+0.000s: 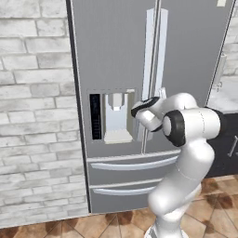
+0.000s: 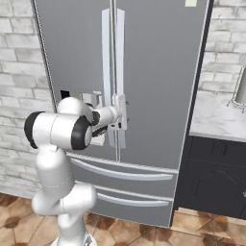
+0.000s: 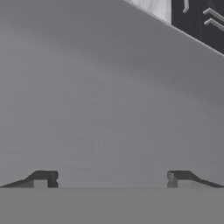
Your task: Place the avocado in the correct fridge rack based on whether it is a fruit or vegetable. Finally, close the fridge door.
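Writing: none can be read on the fridge (image 1: 116, 69); a small pale tag at its top edge is too small to make out.
Doors: 2 upper doors, both shut, with 2 upright handles (image 2: 112, 72) side by side at the centre seam; 2 drawers (image 2: 125, 182) below them.
Dispenser: 1 recess (image 1: 116, 116) in the fridge's left door.
Gripper: the gripper (image 3: 111, 179) faces the grey door surface close up, its 2 fingertips (image 3: 43, 178) set wide apart, nothing between them. From the right base view the hand sits at the centre handles.
Worktop: 1 marble worktop (image 2: 216, 115) beside the fridge, over dark cabinets (image 2: 216, 173).
Avocado: I cannot tell where it is.
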